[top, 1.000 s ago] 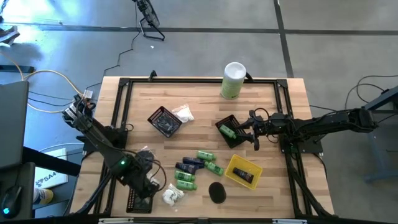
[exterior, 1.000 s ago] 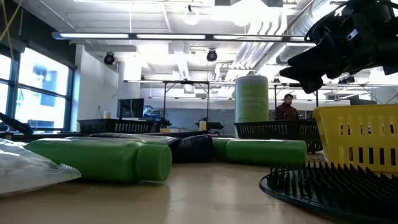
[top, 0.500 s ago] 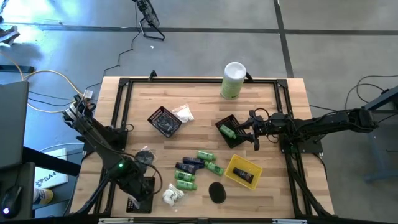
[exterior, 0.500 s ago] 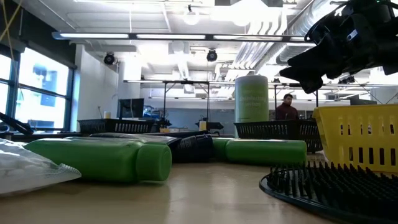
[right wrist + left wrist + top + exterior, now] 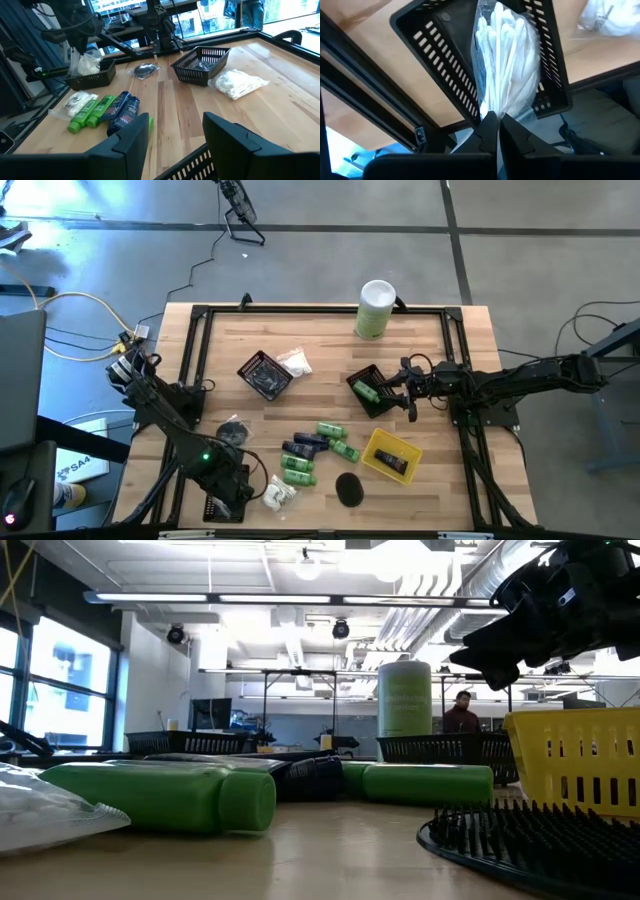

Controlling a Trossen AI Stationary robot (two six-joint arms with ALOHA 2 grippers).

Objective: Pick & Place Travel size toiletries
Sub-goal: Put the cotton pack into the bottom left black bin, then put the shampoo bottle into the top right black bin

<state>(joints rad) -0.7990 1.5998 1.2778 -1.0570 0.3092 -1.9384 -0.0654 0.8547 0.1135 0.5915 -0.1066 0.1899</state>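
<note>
Left claw (image 5: 495, 131) is pinching a white crinkly packet (image 5: 507, 60) over the black basket (image 5: 445, 65) at the worktop's near-left corner; released crooked, it risks snagging the rim. Right claw (image 5: 398, 391) is hanging open, empty, over another black basket (image 5: 372, 390).

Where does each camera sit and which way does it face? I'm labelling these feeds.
High: overhead, straight down on the table; both arms show.
Low: table height, level past green bottles; the right arm hangs top right.
Left wrist: over a black basket; left gripper shut on a white packet.
Right wrist: across the table; right gripper open.
Shared: high and low both show the canister.
</note>
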